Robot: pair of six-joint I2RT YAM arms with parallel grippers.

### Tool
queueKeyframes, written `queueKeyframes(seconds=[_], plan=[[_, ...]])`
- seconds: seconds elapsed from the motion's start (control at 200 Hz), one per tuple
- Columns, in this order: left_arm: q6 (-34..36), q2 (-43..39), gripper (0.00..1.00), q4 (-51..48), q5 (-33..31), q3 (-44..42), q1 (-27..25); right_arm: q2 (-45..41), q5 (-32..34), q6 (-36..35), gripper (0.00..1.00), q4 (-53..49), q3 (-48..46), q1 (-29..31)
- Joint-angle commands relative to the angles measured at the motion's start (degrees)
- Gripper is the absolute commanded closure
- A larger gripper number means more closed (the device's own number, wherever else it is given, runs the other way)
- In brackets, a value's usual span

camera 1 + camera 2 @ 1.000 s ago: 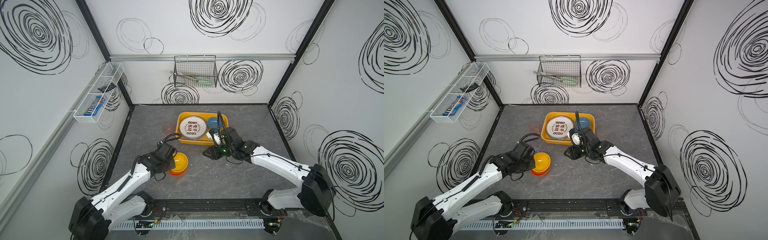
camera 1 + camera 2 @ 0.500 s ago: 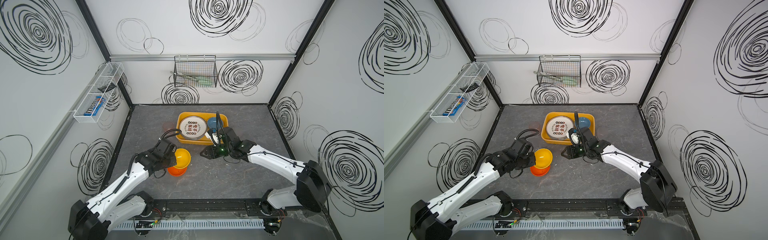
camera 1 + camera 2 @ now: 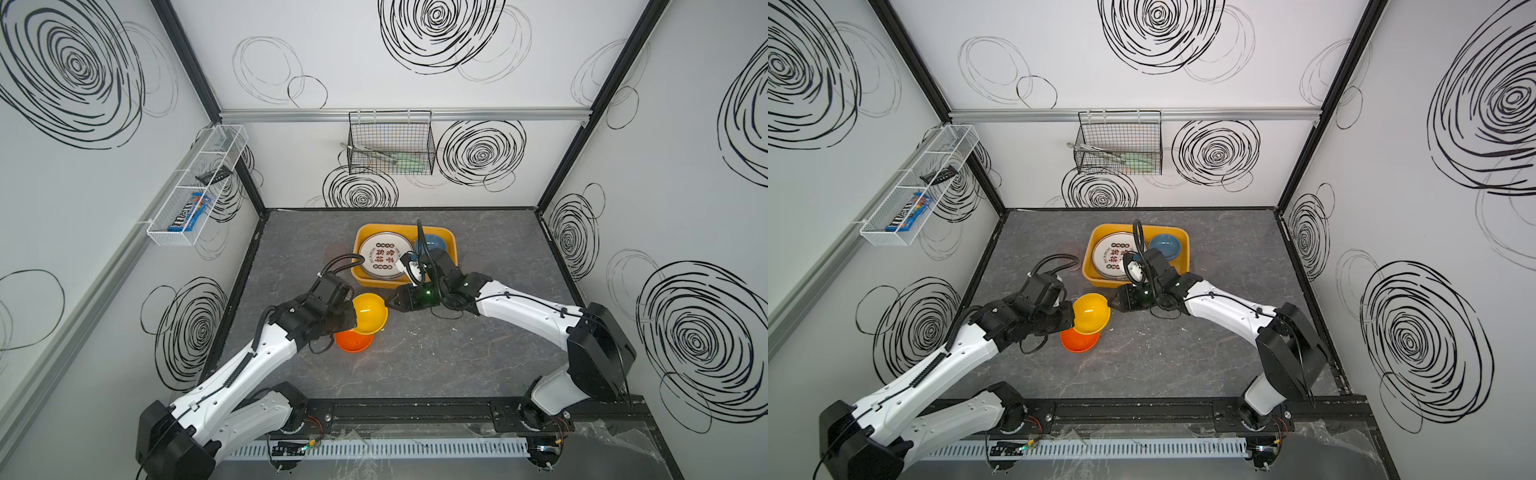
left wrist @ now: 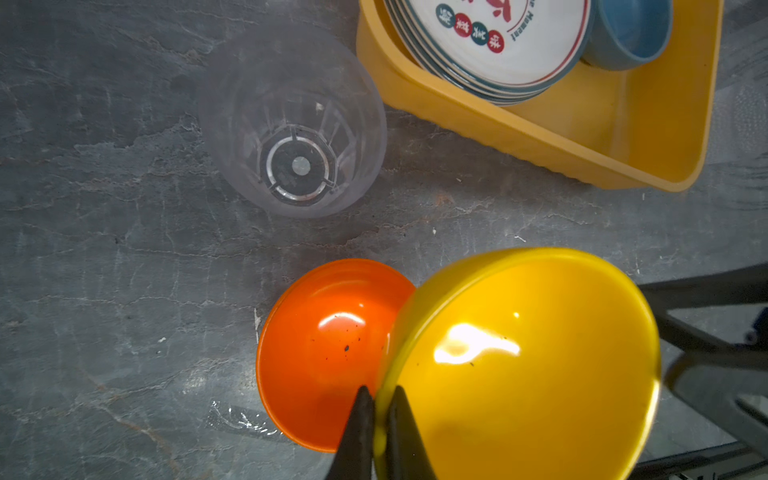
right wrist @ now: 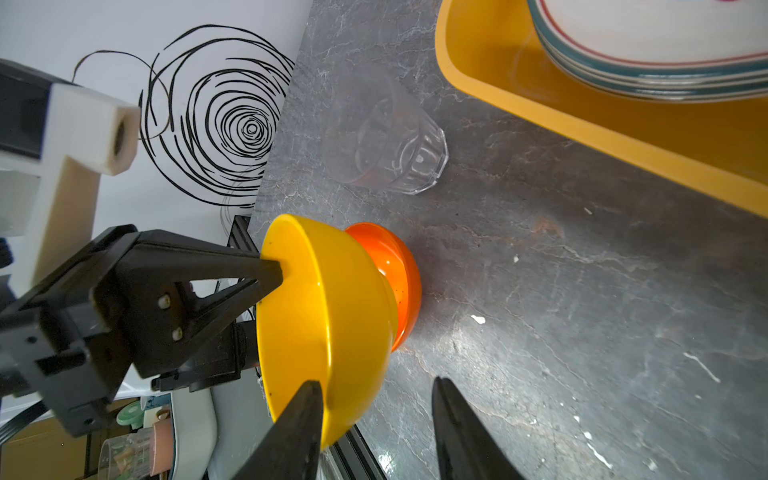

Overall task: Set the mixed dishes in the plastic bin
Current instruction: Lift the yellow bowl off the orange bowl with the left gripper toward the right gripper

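Yellow bowl [image 3: 368,318] hung tilted above the orange bowl [image 3: 353,341] on the desk [image 3: 457,353], its rim clenched in the left claw [image 4: 380,409]; the right claw [image 5: 376,382] stood released, jaws apart at the bowl's far rim; plates [image 3: 380,257] and a blue bowl [image 3: 1165,245] lay in the plastic bin [image 3: 376,281].

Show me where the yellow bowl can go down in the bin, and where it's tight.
Free: the bin floor between plates, blue bowl and near wall; the table in front of the orange bowl. Crowded: around the yellow bowl, pinched by the left gripper, with the open right gripper beside it; clear cup by the bin's corner.
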Motion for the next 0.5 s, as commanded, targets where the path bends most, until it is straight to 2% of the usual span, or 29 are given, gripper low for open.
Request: queueKeyframes(seconds=[0.0,0.2,0.425,0.44,0.495], plan=[[0.52,0.12,1.0,2.66,0.72,2.4,-0.31,1.28,-0.04,1.19,0.53,0.87,2.63,0.96],[0.37,0.7,1.0,3.27,1.24,3.03,-0.59,3.46,0.87,1.26,0.56,-0.2,4.19,1.45],[0.28,1.24,0.98,3.71,1.84,3.43,-0.73,4.89,2.89,1.04,0.7,-2.25,5.35,1.62],[0.28,1.24,0.93,3.74,1.94,3.43,-0.74,4.78,3.22,1.03,0.71,-2.42,5.35,1.63],[0.28,1.27,0.9,3.88,1.96,3.43,-0.68,4.69,4.25,0.85,0.74,-2.87,5.43,1.63]])
